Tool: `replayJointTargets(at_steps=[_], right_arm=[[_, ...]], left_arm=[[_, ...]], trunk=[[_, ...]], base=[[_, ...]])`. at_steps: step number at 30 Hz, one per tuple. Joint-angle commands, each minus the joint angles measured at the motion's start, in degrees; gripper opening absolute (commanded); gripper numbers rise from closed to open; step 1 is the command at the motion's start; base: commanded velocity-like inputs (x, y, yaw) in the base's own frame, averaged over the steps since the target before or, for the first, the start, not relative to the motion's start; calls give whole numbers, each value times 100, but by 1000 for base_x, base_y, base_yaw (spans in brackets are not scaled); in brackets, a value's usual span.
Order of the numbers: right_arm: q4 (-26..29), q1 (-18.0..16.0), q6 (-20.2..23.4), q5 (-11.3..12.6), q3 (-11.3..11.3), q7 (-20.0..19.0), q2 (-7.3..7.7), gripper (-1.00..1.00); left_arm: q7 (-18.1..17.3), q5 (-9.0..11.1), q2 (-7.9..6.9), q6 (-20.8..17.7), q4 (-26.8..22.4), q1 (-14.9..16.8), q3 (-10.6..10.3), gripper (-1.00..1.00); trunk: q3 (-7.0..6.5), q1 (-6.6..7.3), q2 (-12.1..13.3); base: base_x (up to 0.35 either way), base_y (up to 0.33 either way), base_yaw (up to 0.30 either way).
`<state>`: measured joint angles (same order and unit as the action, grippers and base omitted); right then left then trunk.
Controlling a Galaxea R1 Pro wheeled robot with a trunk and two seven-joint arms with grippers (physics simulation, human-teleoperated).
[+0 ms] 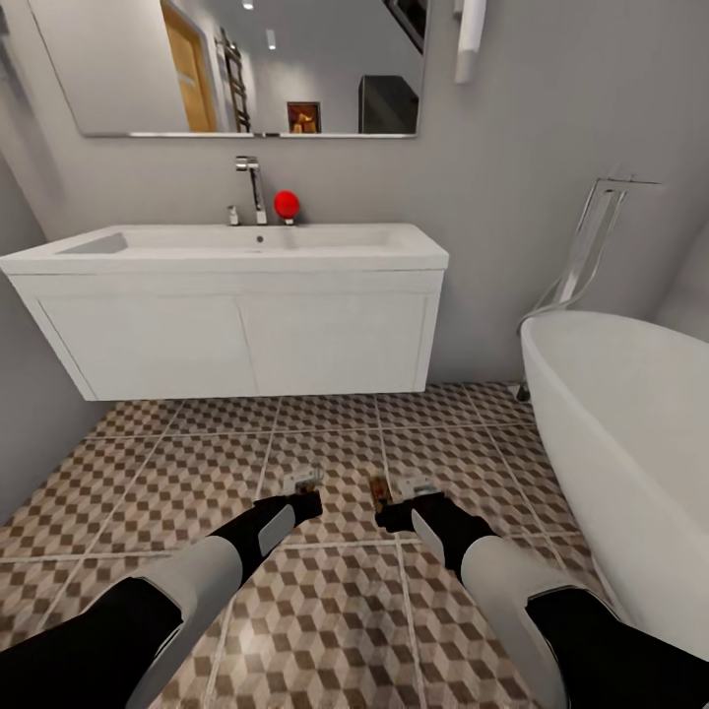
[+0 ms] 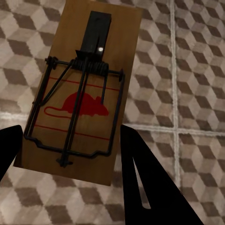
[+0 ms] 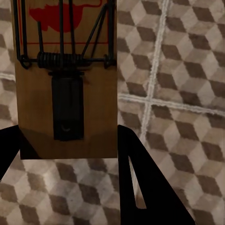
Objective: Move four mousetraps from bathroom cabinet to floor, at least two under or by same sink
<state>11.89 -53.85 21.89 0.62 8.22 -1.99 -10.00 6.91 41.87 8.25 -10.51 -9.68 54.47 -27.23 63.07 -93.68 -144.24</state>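
The bathroom floor [image 1: 325, 611] lies open between the wall-hung bathroom sink [image 1: 236, 325] at far left, clear underneath, and the bathtub [image 1: 630, 443] crowding my right edge. My left gripper [image 1: 300, 492] is clamped on one mousetrap [image 2: 79, 89] by its long edges, above the tiles. My right gripper [image 1: 399, 497] is clamped likewise on a second mousetrap [image 3: 65, 79].

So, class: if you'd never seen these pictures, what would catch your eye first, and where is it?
Probably the two mousetraps, one held in the left gripper, with a red mouse printed on its board, and one in the right gripper, its trap above the cube-patterned floor. Next, the red ball on the white sink, beside the tap.
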Motion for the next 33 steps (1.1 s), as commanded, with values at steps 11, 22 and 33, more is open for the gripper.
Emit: replayJointTargets(at_steps=[11, 22, 33], right_arm=[[15, -2, -139, 17, 22, -5, 0, -100], [15, -2, -417, 18, 22, -29, 0, -100], [15, -2, -682, 17, 22, -46, 0, -100]], left_arm=[[18, 40, -13, 69, 2, 2, -46, -100], [21, 40, -16, 87, 26, 2, -46, -100], [21, 40, -16, 370, 34, 2, -52, -100]], trunk=[[94, -9, -8], [338, -37, -23], [582, -65, -37]], base=[[0, 0, 0], [0, 0, 0], [0, 0, 0]])
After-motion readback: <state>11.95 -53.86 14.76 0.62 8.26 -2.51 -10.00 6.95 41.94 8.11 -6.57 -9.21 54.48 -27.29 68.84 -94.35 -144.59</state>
